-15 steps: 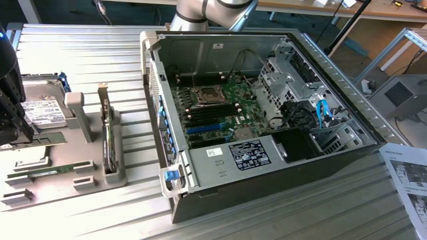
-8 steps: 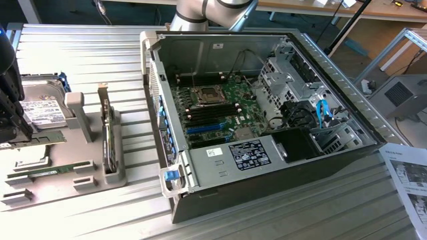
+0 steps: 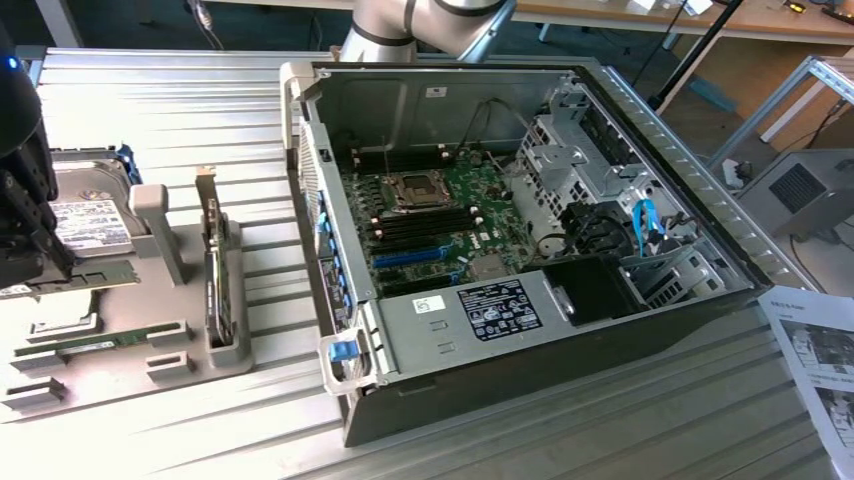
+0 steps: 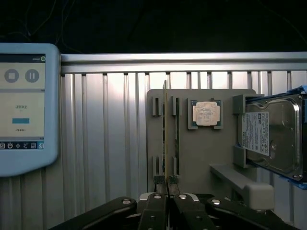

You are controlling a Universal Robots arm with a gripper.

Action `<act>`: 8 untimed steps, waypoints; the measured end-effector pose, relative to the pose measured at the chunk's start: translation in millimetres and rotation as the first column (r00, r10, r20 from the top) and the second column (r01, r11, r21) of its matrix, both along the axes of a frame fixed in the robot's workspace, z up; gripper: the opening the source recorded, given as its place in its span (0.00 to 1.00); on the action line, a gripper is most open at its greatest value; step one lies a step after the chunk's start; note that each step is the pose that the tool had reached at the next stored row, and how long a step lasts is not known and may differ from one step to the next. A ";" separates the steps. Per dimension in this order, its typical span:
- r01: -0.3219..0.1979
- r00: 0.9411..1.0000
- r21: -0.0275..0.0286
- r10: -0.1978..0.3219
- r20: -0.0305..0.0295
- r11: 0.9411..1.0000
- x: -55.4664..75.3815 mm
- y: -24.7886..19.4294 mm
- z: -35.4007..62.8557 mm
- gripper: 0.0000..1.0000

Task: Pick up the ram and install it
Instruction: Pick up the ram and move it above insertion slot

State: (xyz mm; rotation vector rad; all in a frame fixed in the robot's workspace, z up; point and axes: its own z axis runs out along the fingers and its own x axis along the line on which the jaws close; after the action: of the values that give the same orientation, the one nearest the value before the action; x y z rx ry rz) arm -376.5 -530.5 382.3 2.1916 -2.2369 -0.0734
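The claw [image 4: 166, 181] is pinched down to a narrow slit, and the thin edge of the ram [image 4: 165, 134] sits right between the two fingertips [image 4: 159, 180]. That reads as a grip on the stick. The ram has come clear of the gray fixture [image 4: 201, 158].

The ram shows edge-on, a slim gold-green line. Its long axis runs straight out from between the fingers, parallel to the fixture's slotted posts. A second green strip [image 4: 176, 134] stands just beside it. The square silver processor chip [image 4: 206, 113] sits near on the same fixture, with the hard drive [image 4: 273, 139] beyond that. A teach pendant screen [image 4: 24, 110] lies on the ribbed table off to the other side.

In the exterior view, the fixture lies at the exterior view's left, and the dark bulk of the arm's head hangs over it. The open computer case [image 3: 667, 140] lies well apart, toward the exterior view's right. Inside it, the black memory slots [image 3: 424, 222] flank the processor socket [image 3: 414, 185] on the green motherboard [image 3: 487, 205]. Those slots look to run roughly across that view, so the stick's long axis has to line up with them.
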 end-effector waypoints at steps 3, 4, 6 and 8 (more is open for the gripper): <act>0.000 1.000 0.000 0.000 0.000 1.000 7.9 0.0 0.0 0.12; 0.000 1.000 0.000 0.000 0.000 1.000 10.1 0.0 0.0 0.12; 0.000 1.000 0.000 0.000 0.000 1.000 15.7 0.0 0.0 0.12; 0.000 1.000 0.000 0.000 0.000 1.000 20.0 0.0 -0.1 0.12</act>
State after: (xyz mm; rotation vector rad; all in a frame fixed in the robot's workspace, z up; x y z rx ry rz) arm -356.6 -530.5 382.2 2.1917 -2.2370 -0.0732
